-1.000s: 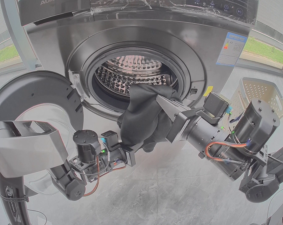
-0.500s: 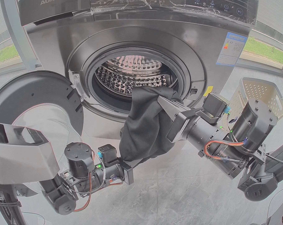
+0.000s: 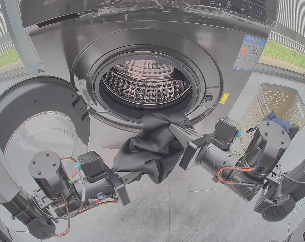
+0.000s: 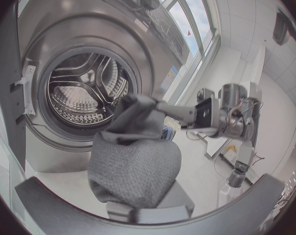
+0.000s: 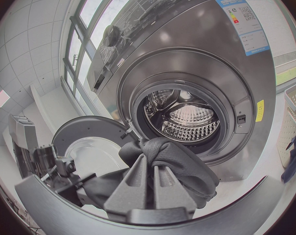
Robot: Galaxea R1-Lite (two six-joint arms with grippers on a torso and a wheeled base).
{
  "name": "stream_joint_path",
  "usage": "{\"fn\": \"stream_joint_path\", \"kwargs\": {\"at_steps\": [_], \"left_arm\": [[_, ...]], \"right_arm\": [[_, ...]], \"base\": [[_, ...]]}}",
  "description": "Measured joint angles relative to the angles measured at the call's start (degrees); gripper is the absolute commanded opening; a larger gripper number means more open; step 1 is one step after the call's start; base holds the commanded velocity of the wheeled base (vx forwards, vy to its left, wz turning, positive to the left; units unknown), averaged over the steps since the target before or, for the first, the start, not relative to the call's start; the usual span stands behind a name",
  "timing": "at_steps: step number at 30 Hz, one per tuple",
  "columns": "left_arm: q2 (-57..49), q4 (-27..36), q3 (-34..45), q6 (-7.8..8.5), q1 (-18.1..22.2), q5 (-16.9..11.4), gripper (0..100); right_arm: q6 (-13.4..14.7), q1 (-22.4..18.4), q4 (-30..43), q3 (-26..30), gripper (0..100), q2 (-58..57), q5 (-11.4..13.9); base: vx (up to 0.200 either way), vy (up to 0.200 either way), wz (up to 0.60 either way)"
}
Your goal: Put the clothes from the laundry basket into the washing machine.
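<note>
Blue cloth (image 3: 275, 118) in laundry basket (image 3: 287, 99); dark garment (image 3: 152, 147) hangs before drum (image 3: 145, 84).

Both arms extended forward. The right hand (image 3: 172, 127) pinched the dark garment (image 3: 149, 148) at its upper fold, fingers nearly together; the left hand (image 3: 134, 176), lower and to its left, clamped the garment's bottom edge.

Washing machine (image 3: 152, 34) logo (image 3: 51, 0), energy label (image 3: 249, 52), yellow sticker (image 3: 224, 97)

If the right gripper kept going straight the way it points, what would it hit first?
Beyond the garment it grips, the right gripper would probably meet the opening's lower rim on the washing machine, or pass into the drum; depth is unclear.
</note>
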Motion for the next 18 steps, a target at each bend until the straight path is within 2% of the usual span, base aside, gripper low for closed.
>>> {"fn": "stream_joint_path", "kwargs": {"at_steps": [5,7,18], "left_arm": [[-5.2,0.0,2.3,-2.6,0.0,-0.1,0],[-6.7,0.0,2.3,-3.06,0.1,0.0,0],[-9.4,0.0,0.3,-3.3,0.1,0.0,0]], "right_arm": [[0.0,0.2,0.0,1.5,0,0.1,0.4],[0.0,0.3,-0.1,2.2,0,0.1,0.9],[0.1,0.2,-1.5,3.2,0,0.2,1.2]], "base": [[0.0,0.0,0.0],[0.0,0.0,0.0],[0.0,0.0,0.0]]}}
